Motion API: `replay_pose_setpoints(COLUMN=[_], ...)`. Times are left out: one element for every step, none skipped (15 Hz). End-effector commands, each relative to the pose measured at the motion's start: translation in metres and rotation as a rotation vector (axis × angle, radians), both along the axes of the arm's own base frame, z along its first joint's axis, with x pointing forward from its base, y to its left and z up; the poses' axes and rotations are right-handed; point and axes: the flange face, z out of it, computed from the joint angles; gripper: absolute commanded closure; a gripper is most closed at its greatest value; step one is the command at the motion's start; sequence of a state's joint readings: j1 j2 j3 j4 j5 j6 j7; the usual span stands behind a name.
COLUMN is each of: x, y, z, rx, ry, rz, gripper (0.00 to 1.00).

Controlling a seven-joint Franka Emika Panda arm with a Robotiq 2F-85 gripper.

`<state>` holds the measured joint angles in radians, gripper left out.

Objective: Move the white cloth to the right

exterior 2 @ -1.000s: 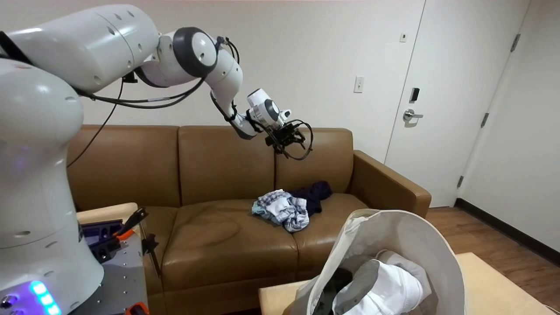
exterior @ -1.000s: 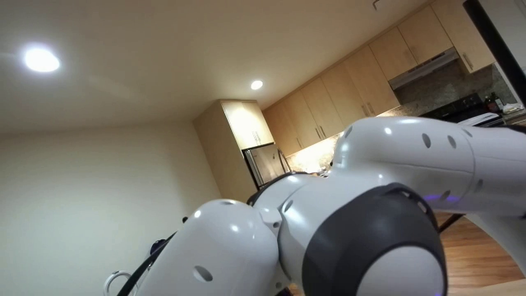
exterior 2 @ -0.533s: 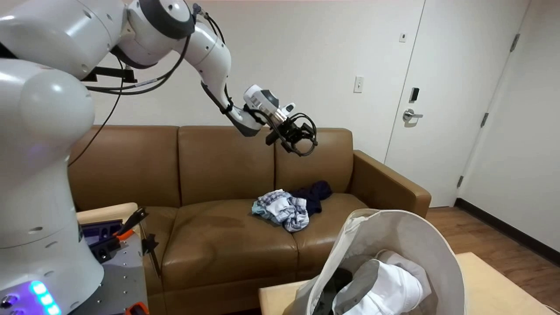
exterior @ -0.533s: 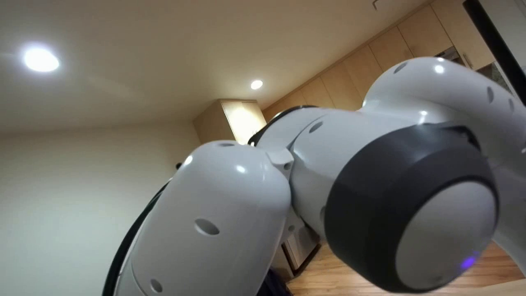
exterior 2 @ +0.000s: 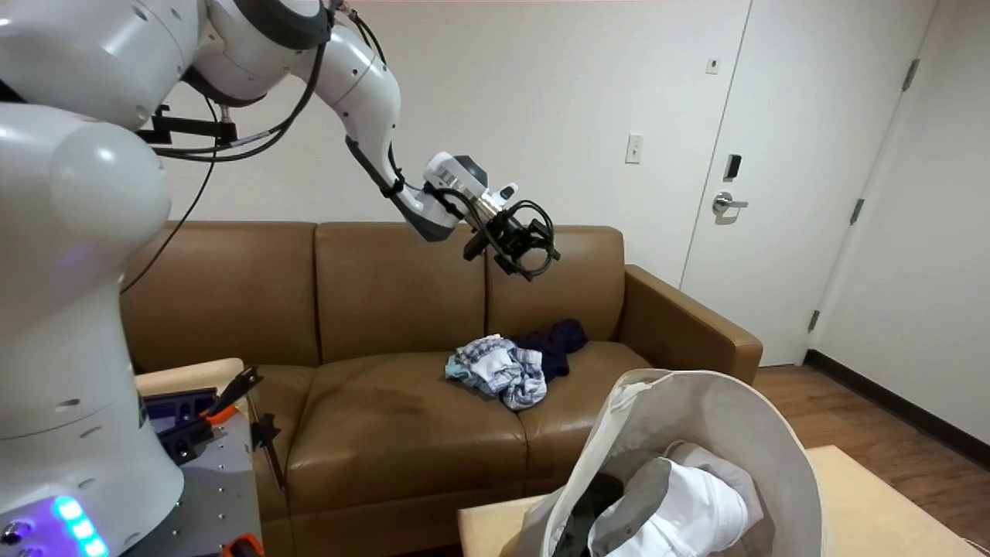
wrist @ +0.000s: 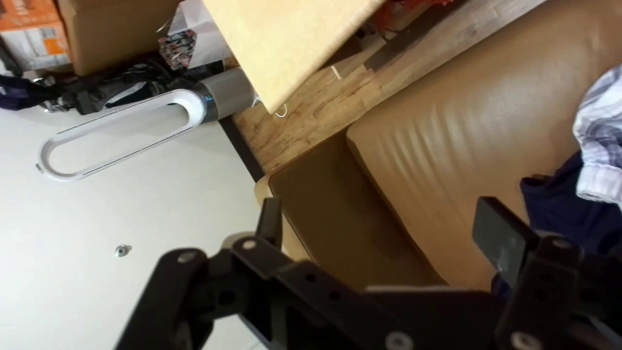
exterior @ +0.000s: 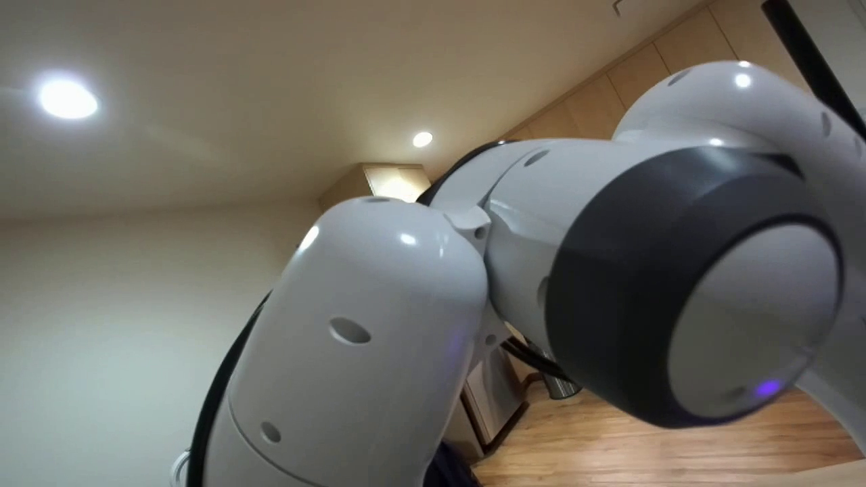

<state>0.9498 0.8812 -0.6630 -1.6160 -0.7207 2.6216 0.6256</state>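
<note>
While the white jointed robot arm (exterior 2: 363, 85) reaches in from the left, its black gripper (wrist: 381, 223) hangs over the right part of the brown leather sofa (exterior 2: 410, 441), well apart from the clothes there; in the wrist view its two fingers (wrist: 503, 238) stand wide apart, with brown leather showing between them. On the far side, the sofa seat carries a crumpled white-and-blue plaid cloth (exterior 2: 499, 371), and touching it on the right, farther back, lies a dark navy cloth (exterior 2: 561, 344). At the near right stands an off-white fabric hamper (exterior 2: 723, 410), a pale wooden surface (exterior 2: 882, 510) showing on both sides of it. Bunched inside the hamper is a plain white cloth (exterior 2: 700, 507), with something black (exterior 2: 588, 503) just beside it on the left. Which of the two, plaid or plain, is the task's cloth I cannot tell. At the near left, the arm's base (exterior 2: 85, 387) stands by a grey metal plate (exterior 2: 220, 480). A white door (exterior 2: 820, 124) with a silver lever handle (exterior 2: 728, 204) stands at the far right. In an exterior view, two round ceiling lights (exterior: 68, 99) shine beyond the arm.
</note>
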Motion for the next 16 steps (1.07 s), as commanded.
replay_pose_setpoints(x=[-0.009,-0.013,-0.026,-0.035,-0.041,-0.051,-0.062,-0.073,-0.087,-0.100,-0.115,-0.130,-0.144,-0.157,-0.171,-0.185], y=[-0.007,-0.010,-0.024,-0.031,-0.040,-0.047,-0.052,-0.058,-0.059,-0.061,-0.061,-0.062,-0.060,-0.060,-0.058,-0.057], z=[0.009,0.010,0.016,0.021,0.029,0.036,0.041,0.049,0.059,0.069,0.083,0.093,0.108,0.123,0.138,0.152], rx=[0.175,0.215,0.255,0.296,0.337,0.378,0.417,0.455,0.495,0.536,0.580,0.625,0.676,0.728,0.781,0.831], ry=[0.067,0.084,0.097,0.112,0.121,0.131,0.142,0.153,0.159,0.163,0.164,0.169,0.162,0.149,0.131,0.116], rz=[-0.013,-0.020,-0.020,-0.022,-0.024,-0.034,-0.049,-0.059,-0.063,-0.068,-0.067,-0.070,-0.075,-0.077,-0.078,-0.067], gripper=[0.00,0.00,0.00,0.00,0.00,0.00,0.00,0.00,0.00,0.00,0.00,0.00,0.00,0.00,0.00,0.00])
